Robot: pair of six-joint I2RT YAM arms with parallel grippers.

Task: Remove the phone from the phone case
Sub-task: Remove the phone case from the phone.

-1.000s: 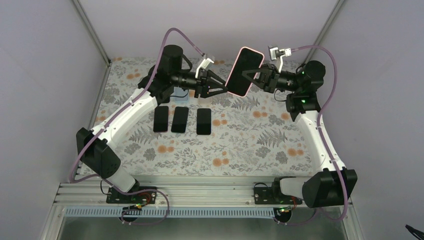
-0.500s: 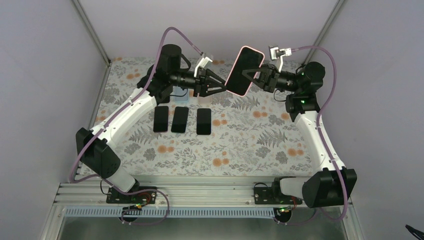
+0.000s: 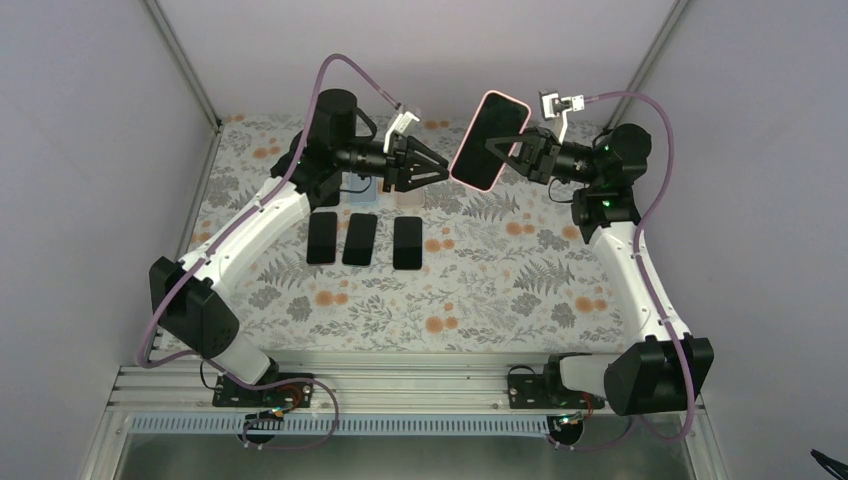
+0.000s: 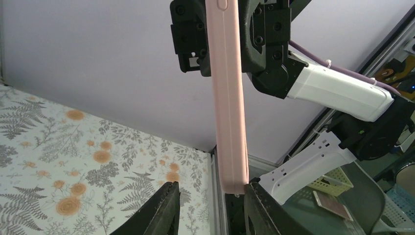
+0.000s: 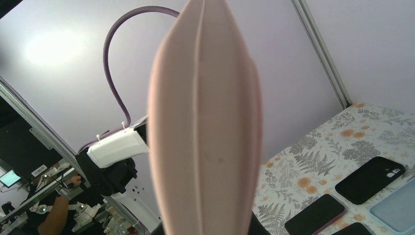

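1. Pink, the phone case (image 4: 229, 107) hangs in the air above the far side of the floral table (image 3: 480, 290), tilted, with the phone (image 3: 490, 135) seated in it and its dark screen facing up toward the overhead camera.
2. The right gripper (image 3: 515, 152) stays clamped on the case's side, as it was a second ago, and the case has barely moved.
3. The left gripper (image 3: 440, 170) has barely moved. Its fingertips are still close to the case's lower edge.
4. Its jaws stand parted and grip nothing. In the left wrist view, the case's lower end hangs just above the gap between the fingers (image 4: 166, 205), closer to the right-hand one.
5. Three dark phones (image 3: 359, 239) lie in a row on the table below the left arm, unmoved.
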